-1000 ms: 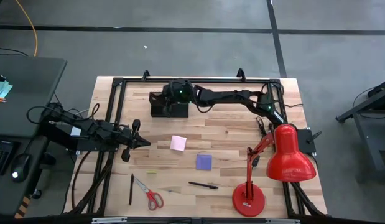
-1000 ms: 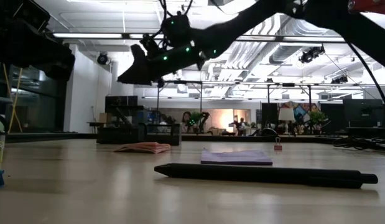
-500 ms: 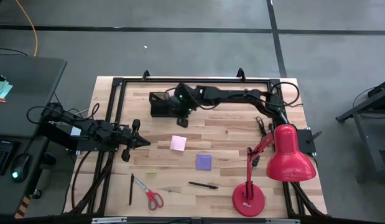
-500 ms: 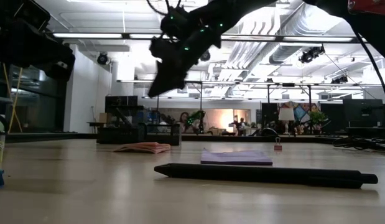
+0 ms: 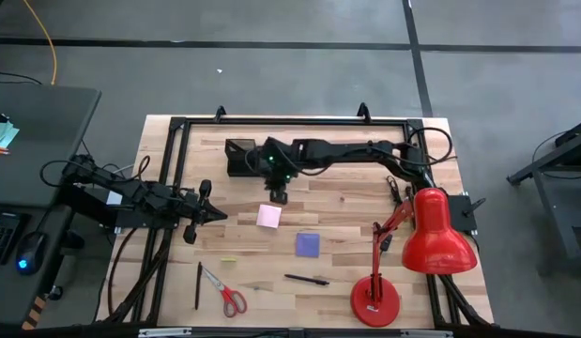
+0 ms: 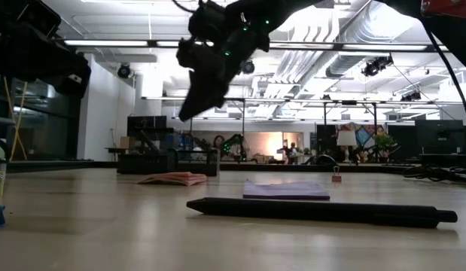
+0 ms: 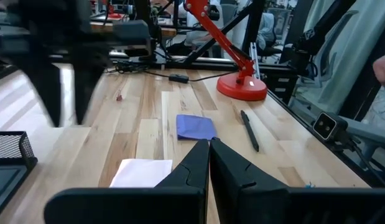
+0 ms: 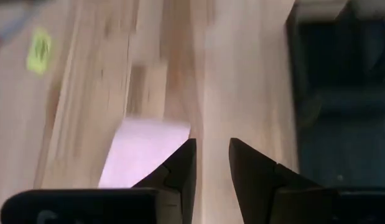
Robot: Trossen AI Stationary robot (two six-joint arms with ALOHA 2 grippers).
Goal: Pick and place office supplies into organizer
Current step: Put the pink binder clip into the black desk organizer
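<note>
One right gripper (image 5: 280, 195), fingers slightly parted and empty, is hovering near pink pad (image 5: 268, 216).

Robotics lab, open industrial hall, exposed ceiling ducts (image 6: 345, 34), strip lights, concrete floor (image 5: 271, 75)

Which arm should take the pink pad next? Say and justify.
Right. The right gripper hangs partly open near the pink pad, beside the organizer. The left gripper is shut and waits at the table's left side.
</note>
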